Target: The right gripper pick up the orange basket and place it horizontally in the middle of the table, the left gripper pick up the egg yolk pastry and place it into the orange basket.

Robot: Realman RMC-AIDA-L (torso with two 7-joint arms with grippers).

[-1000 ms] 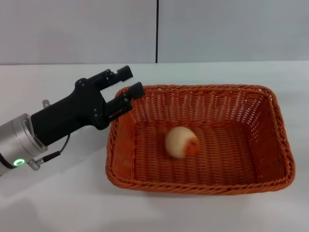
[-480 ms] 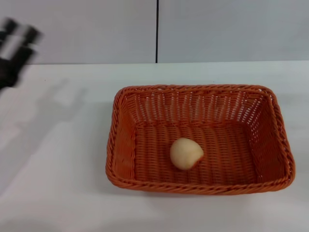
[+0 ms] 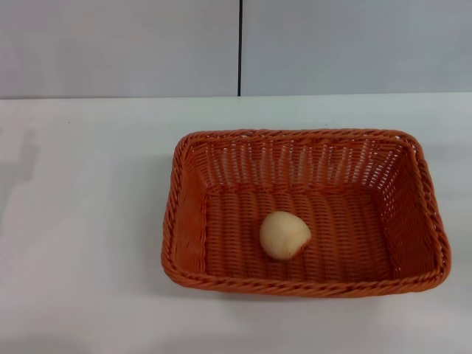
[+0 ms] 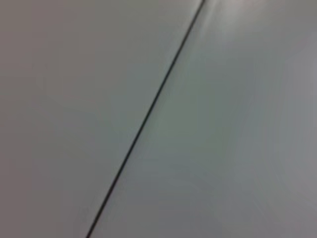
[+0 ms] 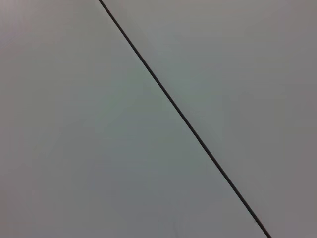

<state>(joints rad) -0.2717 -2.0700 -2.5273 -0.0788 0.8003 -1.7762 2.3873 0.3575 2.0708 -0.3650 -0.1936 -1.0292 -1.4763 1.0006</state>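
In the head view the orange basket lies lengthwise across the white table, a little right of the middle. The pale egg yolk pastry rests on the basket's woven floor near its centre, free of any gripper. Neither the left gripper nor the right gripper shows in any view. Both wrist views show only a plain grey wall with one thin dark seam running across it.
A grey wall with a vertical dark seam rises behind the table's far edge. A faint shadow lies on the table at the far left.
The left arm, which hung by the basket's left rim a second ago, has pulled away to the upper left and out of view. The pastry rolled slightly and now lies still.
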